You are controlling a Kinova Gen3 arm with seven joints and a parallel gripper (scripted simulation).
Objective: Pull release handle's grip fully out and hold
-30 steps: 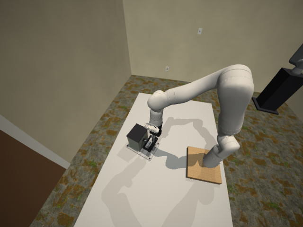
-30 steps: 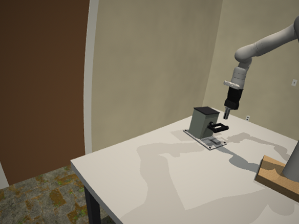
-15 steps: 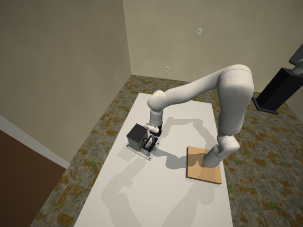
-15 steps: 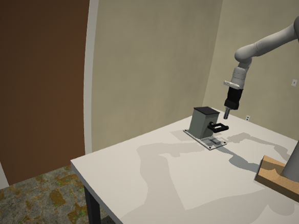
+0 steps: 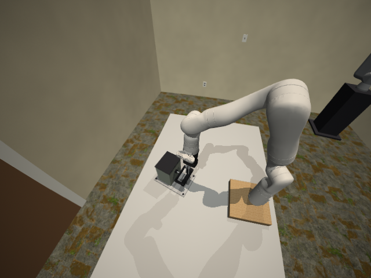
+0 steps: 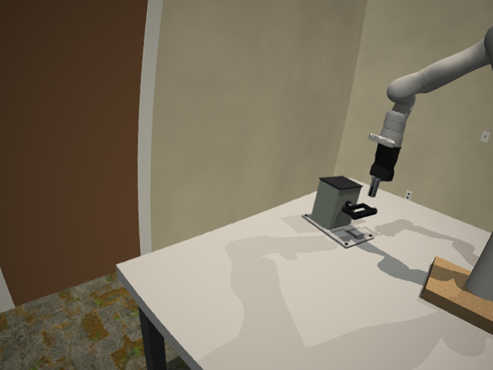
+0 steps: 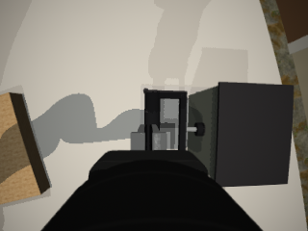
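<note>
The release handle's grip point(image 5: 181, 182) point(image 6: 362, 210) point(image 7: 149, 112) is a black loop with a level bar, sticking out from the dark-topped grey housing point(image 5: 166, 166) point(image 6: 333, 201) point(image 7: 251, 133). It sits close to the housing. My gripper point(image 5: 188, 171) point(image 6: 372, 190) point(image 7: 148, 133) points down and hangs a little above the grip's bar without touching it. Its fingers stand close together with nothing between them. In the wrist view the black hand body hides the near part of the grip.
The housing stands on a thin grey baseplate point(image 5: 183, 192) point(image 6: 349, 237) on the white table point(image 5: 191, 233) point(image 6: 299, 300). The arm's base stands on a wooden block point(image 5: 239, 194) point(image 6: 445, 284) point(image 7: 14, 144) to the right. The table's edge runs behind the housing.
</note>
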